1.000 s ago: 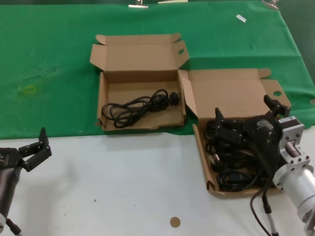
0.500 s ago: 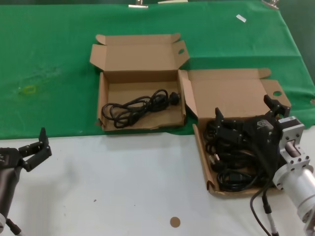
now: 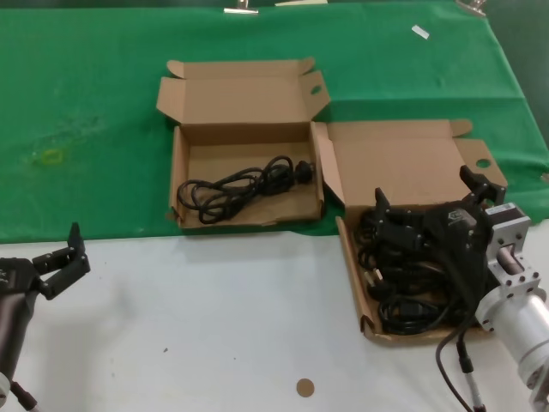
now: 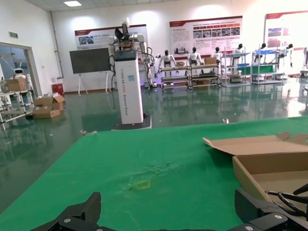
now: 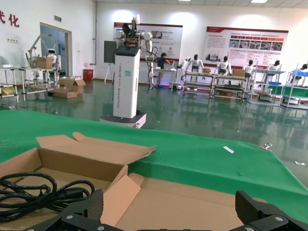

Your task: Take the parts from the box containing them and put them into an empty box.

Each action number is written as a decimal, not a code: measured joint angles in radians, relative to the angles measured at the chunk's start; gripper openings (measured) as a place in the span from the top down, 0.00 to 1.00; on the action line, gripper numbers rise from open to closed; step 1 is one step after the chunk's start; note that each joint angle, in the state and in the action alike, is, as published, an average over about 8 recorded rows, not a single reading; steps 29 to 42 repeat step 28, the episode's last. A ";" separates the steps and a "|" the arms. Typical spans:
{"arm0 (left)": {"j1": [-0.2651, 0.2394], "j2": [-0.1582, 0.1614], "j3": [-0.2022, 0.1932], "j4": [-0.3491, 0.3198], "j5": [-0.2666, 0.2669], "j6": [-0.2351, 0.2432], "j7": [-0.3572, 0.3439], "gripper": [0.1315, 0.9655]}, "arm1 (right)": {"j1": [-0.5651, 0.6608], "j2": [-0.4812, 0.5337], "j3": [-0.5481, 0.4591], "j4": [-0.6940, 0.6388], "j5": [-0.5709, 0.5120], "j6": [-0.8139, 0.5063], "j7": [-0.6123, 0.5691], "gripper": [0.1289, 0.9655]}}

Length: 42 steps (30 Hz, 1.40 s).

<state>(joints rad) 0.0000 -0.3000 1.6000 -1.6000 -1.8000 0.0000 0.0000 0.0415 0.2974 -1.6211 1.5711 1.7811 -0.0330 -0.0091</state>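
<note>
The box containing the parts lies open at the right, packed with tangled black cables. My right gripper hovers over it, open, holding nothing; its fingertips frame that box's lid. The other cardboard box sits open on the green cloth at centre-left and holds one coiled black cable, also seen as a cable in the right wrist view. My left gripper waits open at the near left, its fingertips empty over the white tabletop, beside that box.
A green cloth covers the far half of the table, and white tabletop the near half. A small brown disc lies on the white surface near the front. A white tag rests at the cloth's far right.
</note>
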 joint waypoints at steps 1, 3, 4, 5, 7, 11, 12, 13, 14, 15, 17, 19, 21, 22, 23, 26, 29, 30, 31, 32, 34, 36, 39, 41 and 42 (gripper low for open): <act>0.000 0.000 0.000 0.000 0.000 0.000 0.000 0.00 | 0.000 0.000 0.000 0.000 0.000 0.000 0.000 0.00; 0.000 0.000 0.000 0.000 0.000 0.000 0.000 0.00 | 0.000 0.000 0.000 0.000 0.000 0.000 0.000 0.00; 0.000 0.000 0.000 0.000 0.000 0.000 0.000 0.00 | 0.000 0.000 0.000 0.000 0.000 0.000 0.000 0.00; 0.000 0.000 0.000 0.000 0.000 0.000 0.000 0.00 | 0.000 0.000 0.000 0.000 0.000 0.000 0.000 0.00; 0.000 0.000 0.000 0.000 0.000 0.000 0.000 0.00 | 0.000 0.000 0.000 0.000 0.000 0.000 0.000 0.00; 0.000 0.000 0.000 0.000 0.000 0.000 0.000 0.00 | 0.000 0.000 0.000 0.000 0.000 0.000 0.000 0.00; 0.000 0.000 0.000 0.000 0.000 0.000 0.000 0.00 | 0.000 0.000 0.000 0.000 0.000 0.000 0.000 0.00; 0.000 0.000 0.000 0.000 0.000 0.000 0.000 0.00 | 0.000 0.000 0.000 0.000 0.000 0.000 0.000 0.00; 0.000 0.000 0.000 0.000 0.000 0.000 0.000 0.00 | 0.000 0.000 0.000 0.000 0.000 0.000 0.000 0.00; 0.000 0.000 0.000 0.000 0.000 0.000 0.000 0.00 | 0.000 0.000 0.000 0.000 0.000 0.000 0.000 0.00; 0.000 0.000 0.000 0.000 0.000 0.000 0.000 0.00 | 0.000 0.000 0.000 0.000 0.000 0.000 0.000 0.00; 0.000 0.000 0.000 0.000 0.000 0.000 0.000 0.00 | 0.000 0.000 0.000 0.000 0.000 0.000 0.000 0.00; 0.000 0.000 0.000 0.000 0.000 0.000 0.000 0.00 | 0.000 0.000 0.000 0.000 0.000 0.000 0.000 0.00; 0.000 0.000 0.000 0.000 0.000 0.000 0.000 0.00 | 0.000 0.000 0.000 0.000 0.000 0.000 0.000 0.00; 0.000 0.000 0.000 0.000 0.000 0.000 0.000 0.00 | 0.000 0.000 0.000 0.000 0.000 0.000 0.000 0.00; 0.000 0.000 0.000 0.000 0.000 0.000 0.000 0.00 | 0.000 0.000 0.000 0.000 0.000 0.000 0.000 0.00; 0.000 0.000 0.000 0.000 0.000 0.000 0.000 0.00 | 0.000 0.000 0.000 0.000 0.000 0.000 0.000 0.00; 0.000 0.000 0.000 0.000 0.000 0.000 0.000 0.00 | 0.000 0.000 0.000 0.000 0.000 0.000 0.000 0.00; 0.000 0.000 0.000 0.000 0.000 0.000 0.000 0.00 | 0.000 0.000 0.000 0.000 0.000 0.000 0.000 0.00; 0.000 0.000 0.000 0.000 0.000 0.000 0.000 0.00 | 0.000 0.000 0.000 0.000 0.000 0.000 0.000 0.00; 0.000 0.000 0.000 0.000 0.000 0.000 0.000 0.00 | 0.000 0.000 0.000 0.000 0.000 0.000 0.000 0.00; 0.000 0.000 0.000 0.000 0.000 0.000 0.000 0.00 | 0.000 0.000 0.000 0.000 0.000 0.000 0.000 0.00; 0.000 0.000 0.000 0.000 0.000 0.000 0.000 0.00 | 0.000 0.000 0.000 0.000 0.000 0.000 0.000 0.00; 0.000 0.000 0.000 0.000 0.000 0.000 0.000 0.00 | 0.000 0.000 0.000 0.000 0.000 0.000 0.000 0.00; 0.000 0.000 0.000 0.000 0.000 0.000 0.000 0.00 | 0.000 0.000 0.000 0.000 0.000 0.000 0.000 0.00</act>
